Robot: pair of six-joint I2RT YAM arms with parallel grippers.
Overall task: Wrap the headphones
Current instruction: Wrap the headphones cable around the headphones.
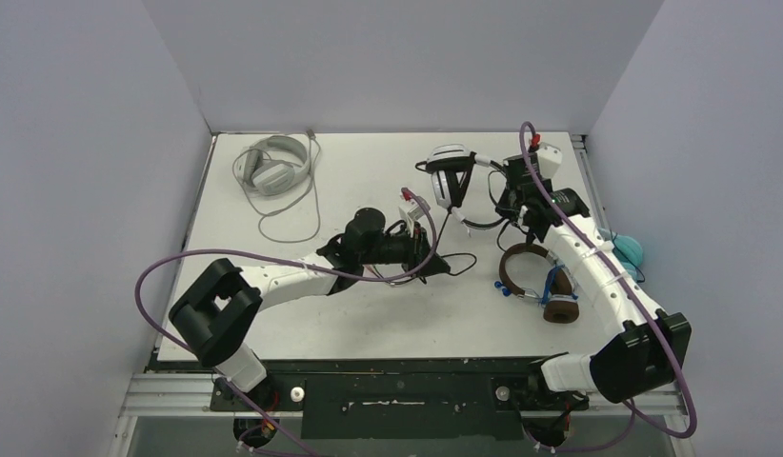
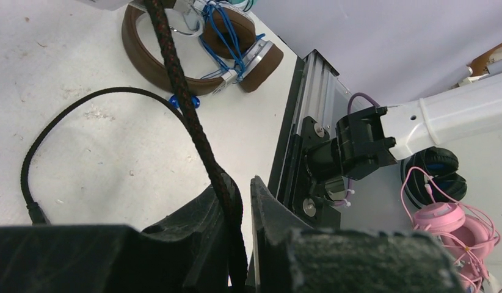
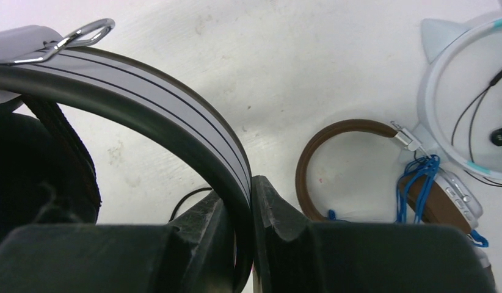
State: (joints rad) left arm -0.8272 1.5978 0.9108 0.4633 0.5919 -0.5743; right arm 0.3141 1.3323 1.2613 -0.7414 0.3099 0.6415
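Observation:
My right gripper is shut on the headband of the black-and-white headphones and holds them at the back middle of the table. My left gripper is shut on their black braided cable, which loops over the table. The brown headphones, with blue cable wound on them, lie under my right arm. The light teal headphones lie at the right edge. The pale grey headphones lie at the back left with their grey cable loose.
Grey walls close the table on three sides. A metal rail runs along the near edge, with the right arm's base on it. Beyond it, pink headphones and black ones lie off the table.

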